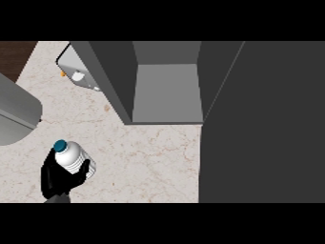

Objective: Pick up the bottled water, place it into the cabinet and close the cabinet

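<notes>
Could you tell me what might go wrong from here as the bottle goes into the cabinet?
The left robot hand holds the white plastic water bottle with a teal cap low and left of the open dark grey cabinet; it could clip the cabinet's left wall going in. The open door still needs closing, with no right hand visible.

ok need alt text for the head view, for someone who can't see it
A black left hand curls around a white water bottle with a teal cap, at the lower left of a pale marble counter. Ahead, a dark grey cabinet stands open with nothing showing inside, its door swung out along the right. The right hand is out of view.
</notes>
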{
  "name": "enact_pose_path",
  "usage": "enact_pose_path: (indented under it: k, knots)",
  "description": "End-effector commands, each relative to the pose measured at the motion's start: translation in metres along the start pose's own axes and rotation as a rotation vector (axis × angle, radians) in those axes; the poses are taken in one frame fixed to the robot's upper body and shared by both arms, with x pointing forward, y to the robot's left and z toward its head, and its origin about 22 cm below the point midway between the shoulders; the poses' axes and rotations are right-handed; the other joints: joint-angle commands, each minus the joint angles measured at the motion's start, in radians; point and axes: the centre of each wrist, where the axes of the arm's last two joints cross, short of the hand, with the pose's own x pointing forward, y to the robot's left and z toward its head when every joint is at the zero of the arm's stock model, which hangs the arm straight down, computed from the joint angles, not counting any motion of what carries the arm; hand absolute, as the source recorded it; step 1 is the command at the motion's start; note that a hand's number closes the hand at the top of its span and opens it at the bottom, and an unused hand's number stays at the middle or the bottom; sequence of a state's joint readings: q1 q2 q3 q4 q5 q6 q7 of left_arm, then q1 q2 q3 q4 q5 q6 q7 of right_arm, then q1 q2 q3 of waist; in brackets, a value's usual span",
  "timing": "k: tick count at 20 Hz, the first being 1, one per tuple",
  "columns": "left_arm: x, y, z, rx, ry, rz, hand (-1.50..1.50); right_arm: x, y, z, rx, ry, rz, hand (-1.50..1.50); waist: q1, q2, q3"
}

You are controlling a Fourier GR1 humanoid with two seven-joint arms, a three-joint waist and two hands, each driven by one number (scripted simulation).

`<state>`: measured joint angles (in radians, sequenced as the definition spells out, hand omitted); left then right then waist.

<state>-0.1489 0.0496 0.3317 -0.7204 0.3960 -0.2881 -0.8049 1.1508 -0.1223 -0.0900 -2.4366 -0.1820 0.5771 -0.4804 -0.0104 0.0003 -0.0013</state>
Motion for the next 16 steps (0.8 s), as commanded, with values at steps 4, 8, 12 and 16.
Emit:
enact_pose_path:
  k: [4, 8, 12, 16]
  knots:
    - [0.006, -0.023, -0.015, -0.123, -0.071, -0.023, 1.5, 0.03, 0.005, -0.011, 0.036, -0.078, -0.017, -1.5, 0.001, -0.001, 0.001]
    - [0.002, -0.06, -0.022, -0.235, -0.016, 0.002, 1.5, 0.037, 0.015, -0.008, 0.021, -0.071, -0.003, -1.5, -0.004, -0.006, 0.001]
    - [0.01, -0.093, -0.028, -0.293, -0.029, 0.005, 1.5, 0.024, -0.001, -0.006, 0.022, -0.081, -0.004, -1.5, 0.005, -0.007, 0.002]
    - [0.027, -0.121, -0.023, -0.395, -0.014, 0.009, 1.5, 0.017, 0.01, -0.013, -0.016, -0.075, 0.002, -1.5, 0.015, -0.007, 0.002]
